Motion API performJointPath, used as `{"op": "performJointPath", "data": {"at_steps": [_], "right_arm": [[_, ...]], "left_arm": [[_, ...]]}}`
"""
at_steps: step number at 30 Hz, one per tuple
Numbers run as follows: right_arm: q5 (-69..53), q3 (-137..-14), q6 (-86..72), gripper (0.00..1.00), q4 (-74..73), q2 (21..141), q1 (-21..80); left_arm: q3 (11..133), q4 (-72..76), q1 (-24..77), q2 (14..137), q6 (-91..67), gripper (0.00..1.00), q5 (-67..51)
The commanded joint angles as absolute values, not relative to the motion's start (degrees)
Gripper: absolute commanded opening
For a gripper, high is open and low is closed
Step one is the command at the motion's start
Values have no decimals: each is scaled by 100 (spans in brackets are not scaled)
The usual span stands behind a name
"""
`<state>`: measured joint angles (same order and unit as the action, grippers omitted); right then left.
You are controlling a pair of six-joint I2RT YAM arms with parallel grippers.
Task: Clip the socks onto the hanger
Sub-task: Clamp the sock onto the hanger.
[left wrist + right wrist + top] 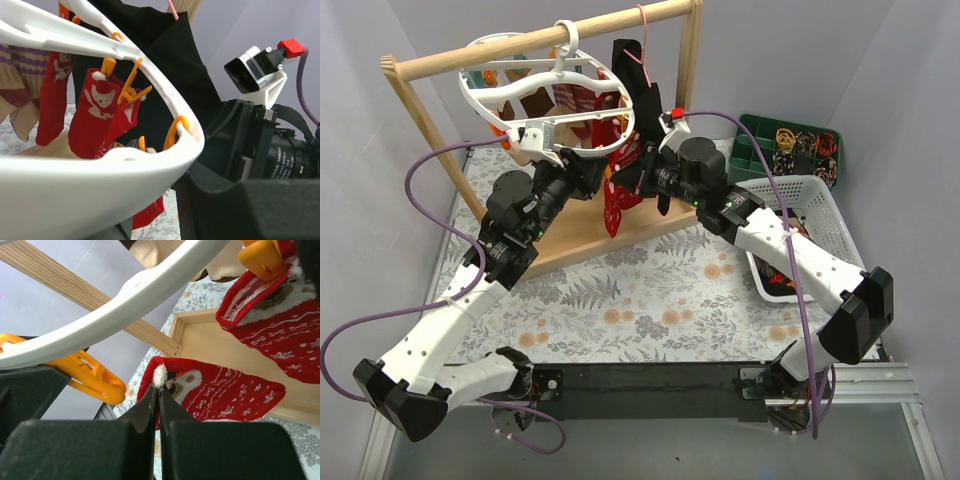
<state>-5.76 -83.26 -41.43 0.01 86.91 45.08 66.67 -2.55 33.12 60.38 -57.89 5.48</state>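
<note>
The right gripper (159, 390) is closed on the cuff of a red Christmas sock (225, 390). Its fingertips pinch the edge right at the white pompom, and the rest of the sock hangs free below the hanger (150, 285), over the wooden base of the frame. A free orange clip (97, 380) sits just beside the pinched cuff, to its left in the right wrist view. Another red sock (280, 315) is already pegged on the ring.

The sock looks light, soft and floppy, so it will fold and swing rather than hold a shape. The ribbed cuff is probably the best place to hold it, with enough fabric showing above the fingertips for the clip to bite.

The hanger is stiff plastic but hangs from the rail (540, 40), so it will likely swing if pushed. The left gripper (532, 138) is at the ring's near edge; I cannot tell whether it is clamped on it.
</note>
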Motion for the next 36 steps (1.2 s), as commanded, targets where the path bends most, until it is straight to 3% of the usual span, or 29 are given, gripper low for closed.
{"op": "performJointPath", "data": {"at_steps": [1, 36], "right_arm": [[-545, -8517, -4149, 1, 299, 8376, 4544], [-440, -8499, -4236, 1, 325, 8288, 4746]], "left_arm": [[6574, -677, 3305, 6003, -5291, 0, 1002], [6583, -615, 3472, 6038, -5212, 0, 1573]]}}
